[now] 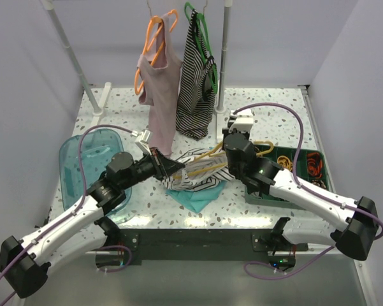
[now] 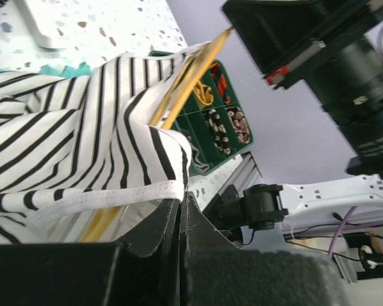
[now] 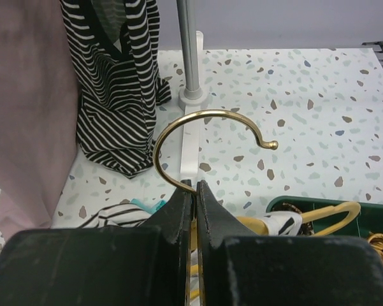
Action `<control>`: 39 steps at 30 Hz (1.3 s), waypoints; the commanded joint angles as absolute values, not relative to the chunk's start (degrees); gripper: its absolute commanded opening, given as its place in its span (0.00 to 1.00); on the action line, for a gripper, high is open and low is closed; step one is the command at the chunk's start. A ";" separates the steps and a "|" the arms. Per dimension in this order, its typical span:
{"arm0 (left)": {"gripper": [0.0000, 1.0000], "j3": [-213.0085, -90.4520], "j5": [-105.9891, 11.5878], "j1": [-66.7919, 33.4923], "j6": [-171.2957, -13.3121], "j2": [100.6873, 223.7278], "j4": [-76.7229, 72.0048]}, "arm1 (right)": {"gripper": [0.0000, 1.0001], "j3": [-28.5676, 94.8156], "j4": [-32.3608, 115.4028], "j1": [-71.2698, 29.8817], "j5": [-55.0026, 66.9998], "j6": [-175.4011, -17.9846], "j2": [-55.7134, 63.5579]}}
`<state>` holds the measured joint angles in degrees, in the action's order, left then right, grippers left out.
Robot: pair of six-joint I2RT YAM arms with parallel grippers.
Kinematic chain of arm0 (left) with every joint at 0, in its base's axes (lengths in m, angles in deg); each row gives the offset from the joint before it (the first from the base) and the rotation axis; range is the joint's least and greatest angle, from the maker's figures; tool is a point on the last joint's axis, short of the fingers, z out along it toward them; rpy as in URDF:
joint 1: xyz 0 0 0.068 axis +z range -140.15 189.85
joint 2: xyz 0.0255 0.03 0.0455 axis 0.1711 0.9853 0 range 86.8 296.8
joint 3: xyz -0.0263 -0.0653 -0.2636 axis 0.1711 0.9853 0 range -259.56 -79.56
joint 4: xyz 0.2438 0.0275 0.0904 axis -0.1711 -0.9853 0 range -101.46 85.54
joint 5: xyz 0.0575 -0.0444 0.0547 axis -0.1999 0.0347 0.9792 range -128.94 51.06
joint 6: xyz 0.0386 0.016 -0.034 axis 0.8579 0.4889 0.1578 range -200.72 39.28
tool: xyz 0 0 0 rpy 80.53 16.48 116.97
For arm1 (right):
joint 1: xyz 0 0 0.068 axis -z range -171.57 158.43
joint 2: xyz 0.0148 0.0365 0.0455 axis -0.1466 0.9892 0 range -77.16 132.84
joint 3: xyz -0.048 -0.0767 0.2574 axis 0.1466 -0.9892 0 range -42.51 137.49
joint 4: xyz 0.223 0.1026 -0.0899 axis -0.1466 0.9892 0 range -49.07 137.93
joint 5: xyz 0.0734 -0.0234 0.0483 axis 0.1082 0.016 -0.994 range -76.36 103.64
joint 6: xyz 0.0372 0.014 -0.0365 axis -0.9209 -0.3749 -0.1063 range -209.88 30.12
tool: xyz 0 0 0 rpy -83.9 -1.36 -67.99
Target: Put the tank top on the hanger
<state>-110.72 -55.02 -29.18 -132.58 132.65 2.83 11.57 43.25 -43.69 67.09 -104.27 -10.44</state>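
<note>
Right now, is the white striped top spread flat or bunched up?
Bunched up. The top is a crumpled heap of folds, with the yellow hanger poking out.

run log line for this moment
left claw: shut on tank top | right claw: shut on hanger hook | state: hanger partly inside tank top | task: unfinished

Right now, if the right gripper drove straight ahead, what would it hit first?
Probably the rack's grey pole, just past the hanger hook the right gripper holds; depth unclear.
</note>
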 commanded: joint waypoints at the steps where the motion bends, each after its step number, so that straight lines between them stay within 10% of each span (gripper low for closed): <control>1: 0.05 -113.75 -48.70 -29.00 -127.84 129.79 -3.75 | 0.00 16.63 41.97 -43.95 69.54 -105.70 -12.74; 12: 0.18 -119.28 -39.20 -28.91 -122.65 126.17 -17.74 | 0.00 19.54 44.00 -44.04 65.06 -108.16 -12.56; 39: 0.10 -128.78 -36.75 -28.82 -121.68 126.09 -10.79 | 0.00 29.12 41.63 -47.73 63.04 -108.42 -3.51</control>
<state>-126.28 -41.29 -29.15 -121.61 128.21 -15.34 27.46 45.35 -46.75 62.94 -106.63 -4.63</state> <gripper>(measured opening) 0.093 0.026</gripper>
